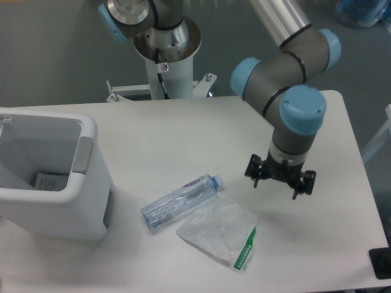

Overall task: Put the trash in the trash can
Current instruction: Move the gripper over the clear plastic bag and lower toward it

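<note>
Clear plastic catches the light near the middle of the white table (183,131): the bottle (181,202) lies on its side, blue cap pointing up and to the right, and the wrinkly bag (220,234) with its green strip lies just beside it, touching or nearly so. The gripper (280,185) hangs above the tabletop to the right of both, fingers spread wide and holding nothing. The white trash can (52,177) stands at the left edge, well apart from the trash, with a slip of paper (47,181) inside.
</note>
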Action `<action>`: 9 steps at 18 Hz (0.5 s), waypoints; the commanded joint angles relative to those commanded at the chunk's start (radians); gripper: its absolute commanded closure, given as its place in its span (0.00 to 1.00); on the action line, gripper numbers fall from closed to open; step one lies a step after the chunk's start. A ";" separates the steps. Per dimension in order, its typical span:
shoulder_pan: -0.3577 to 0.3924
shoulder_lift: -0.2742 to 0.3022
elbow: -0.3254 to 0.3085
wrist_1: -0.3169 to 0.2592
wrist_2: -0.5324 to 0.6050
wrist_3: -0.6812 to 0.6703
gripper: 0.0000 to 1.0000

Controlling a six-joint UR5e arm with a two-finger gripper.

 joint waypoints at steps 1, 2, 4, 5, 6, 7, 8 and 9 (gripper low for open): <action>-0.014 -0.023 0.022 0.000 0.000 -0.023 0.00; -0.020 -0.037 0.032 0.000 0.000 -0.036 0.00; -0.043 -0.054 0.040 0.000 0.000 -0.063 0.00; -0.057 -0.060 0.040 0.000 0.000 -0.083 0.00; -0.069 -0.068 0.042 0.000 0.000 -0.100 0.00; -0.077 -0.075 0.042 0.000 0.000 -0.114 0.00; -0.089 -0.083 0.042 0.000 0.000 -0.123 0.00; -0.095 -0.091 0.042 0.000 0.000 -0.131 0.00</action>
